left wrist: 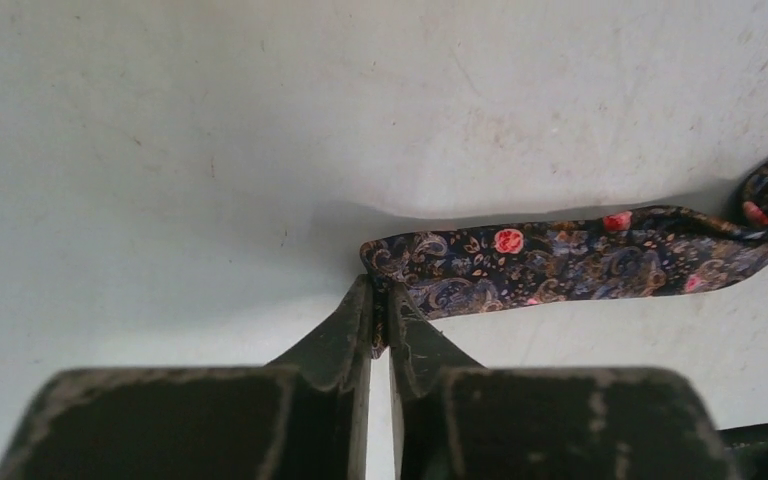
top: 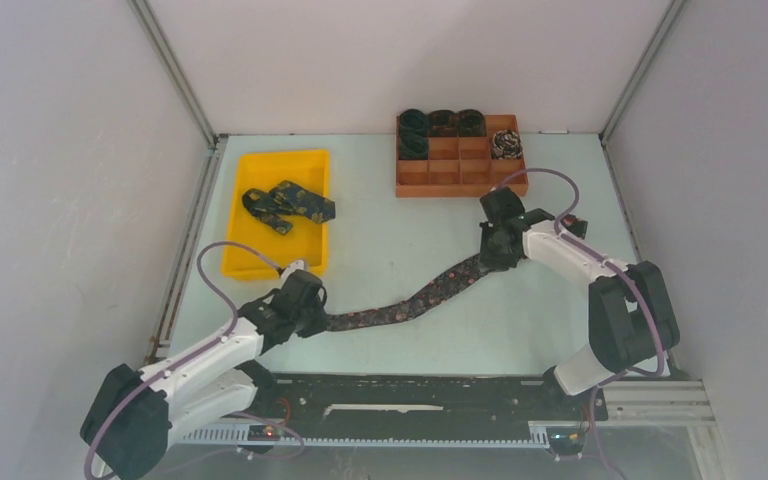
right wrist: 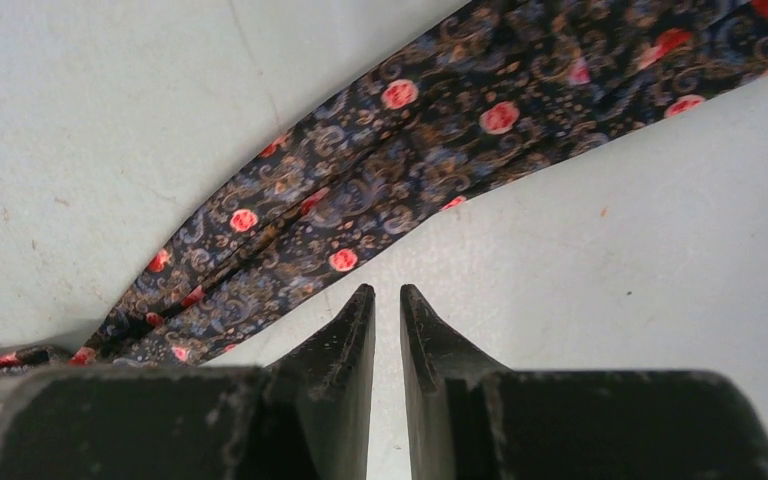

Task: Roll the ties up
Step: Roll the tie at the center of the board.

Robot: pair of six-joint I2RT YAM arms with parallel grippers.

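A long dark tie [top: 410, 298] with red dots and pale paisley lies stretched across the table between my two grippers. My left gripper [top: 322, 318] is shut on its narrow end. In the left wrist view the fabric edge [left wrist: 560, 262] is pinched between the tips of that gripper [left wrist: 381, 300]. My right gripper [top: 490, 258] hovers at the tie's other end. In the right wrist view this gripper [right wrist: 388, 292] has its jaws a narrow gap apart with only table between them. The wide band of the tie [right wrist: 390, 180] lies just beyond its tips, untouched.
A yellow tray [top: 260, 250] at the back left holds one loose dark tie [top: 288, 205]. An orange compartment box [top: 460, 172] at the back holds several rolled ties [top: 440, 122], one coil [top: 506, 145] on its right side. Walls enclose the table on both sides.
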